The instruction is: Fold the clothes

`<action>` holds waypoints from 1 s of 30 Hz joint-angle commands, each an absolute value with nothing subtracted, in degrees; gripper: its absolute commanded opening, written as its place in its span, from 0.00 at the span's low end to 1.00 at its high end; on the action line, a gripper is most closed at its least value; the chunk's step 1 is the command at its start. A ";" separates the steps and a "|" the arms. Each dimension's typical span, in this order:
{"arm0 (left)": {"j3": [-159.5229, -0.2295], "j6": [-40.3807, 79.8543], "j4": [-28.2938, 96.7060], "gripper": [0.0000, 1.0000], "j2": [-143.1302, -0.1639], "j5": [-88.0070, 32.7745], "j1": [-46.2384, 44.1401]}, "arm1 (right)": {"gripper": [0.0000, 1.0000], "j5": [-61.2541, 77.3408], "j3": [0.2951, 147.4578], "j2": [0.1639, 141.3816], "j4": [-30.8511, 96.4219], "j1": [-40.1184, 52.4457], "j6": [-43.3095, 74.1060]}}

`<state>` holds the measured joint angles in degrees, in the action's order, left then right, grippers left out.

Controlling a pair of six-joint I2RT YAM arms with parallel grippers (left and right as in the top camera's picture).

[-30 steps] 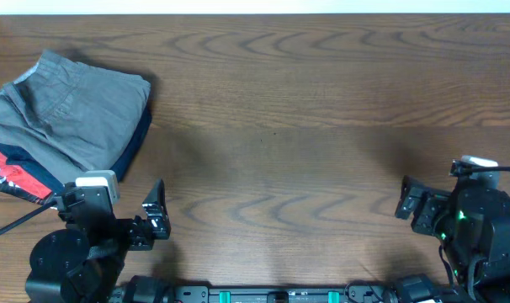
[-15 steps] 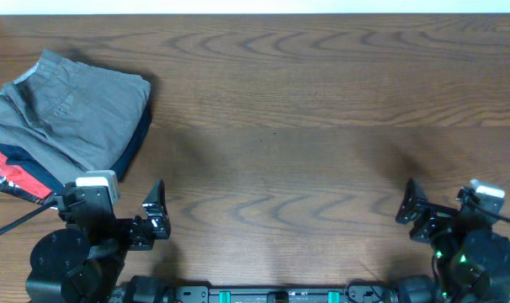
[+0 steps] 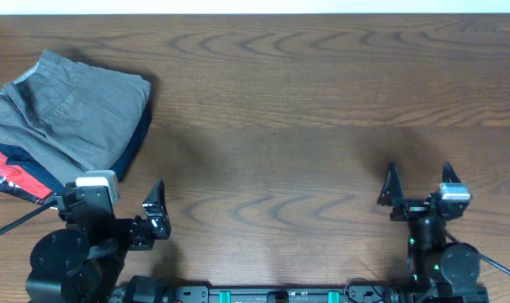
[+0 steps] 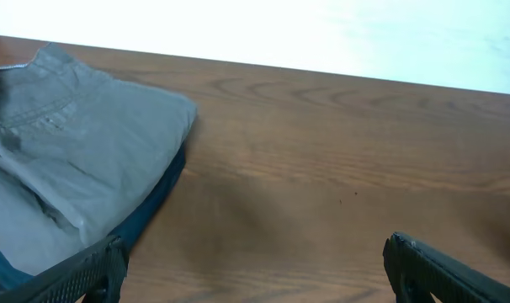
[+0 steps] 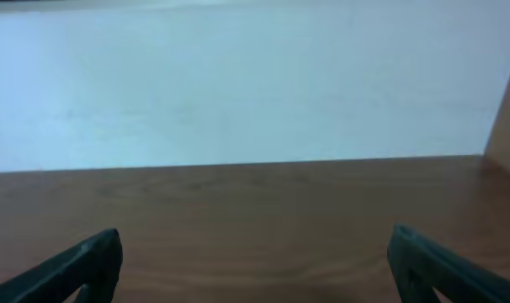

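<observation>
The grey shorts (image 3: pixel 70 114) lie folded at the far left of the table, on top of a navy-blue garment. In the left wrist view the shorts (image 4: pixel 61 160) fill the left side. My left gripper (image 3: pixel 124 198) is open and empty near the table's front edge, just in front of the pile and apart from it; its fingers (image 4: pixel 255 257) frame bare wood. My right gripper (image 3: pixel 419 177) is open and empty at the front right, far from the shorts. In the right wrist view its fingers (image 5: pixel 255 248) frame only table and wall.
The folded navy-blue garment (image 3: pixel 135 143) shows under the shorts' right edge and in the left wrist view (image 4: pixel 158 198). A red garment with a black edge (image 3: pixel 7 175) sticks out at the pile's front left. The wooden table (image 3: pixel 305 109) stretches to the right.
My right arm has moved forward and shifted left, turning so its open fingers point toward the far edge. The left arm and the pile have not moved.
</observation>
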<state>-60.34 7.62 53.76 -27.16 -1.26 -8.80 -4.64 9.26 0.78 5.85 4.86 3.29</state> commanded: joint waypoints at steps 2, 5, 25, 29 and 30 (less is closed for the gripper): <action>-60.12 7.11 53.71 0.98 -27.00 -0.82 -9.04 | 0.99 -2.92 4.29 0.32 0.84 3.33 -1.89; -60.12 7.11 53.69 0.98 -27.00 -0.82 -9.04 | 0.99 -1.37 0.58 0.32 -2.61 2.42 -2.50; -60.12 7.11 53.71 0.98 -27.00 -0.82 -9.04 | 0.99 3.05 0.32 0.32 4.08 0.67 -3.49; -60.12 7.11 53.71 0.98 -27.00 -0.82 -9.04 | 0.99 3.05 0.32 0.32 4.08 0.67 -3.49; -60.12 7.11 53.71 0.98 -27.00 -0.82 -9.04 | 0.99 3.05 0.32 0.32 4.08 0.67 -3.49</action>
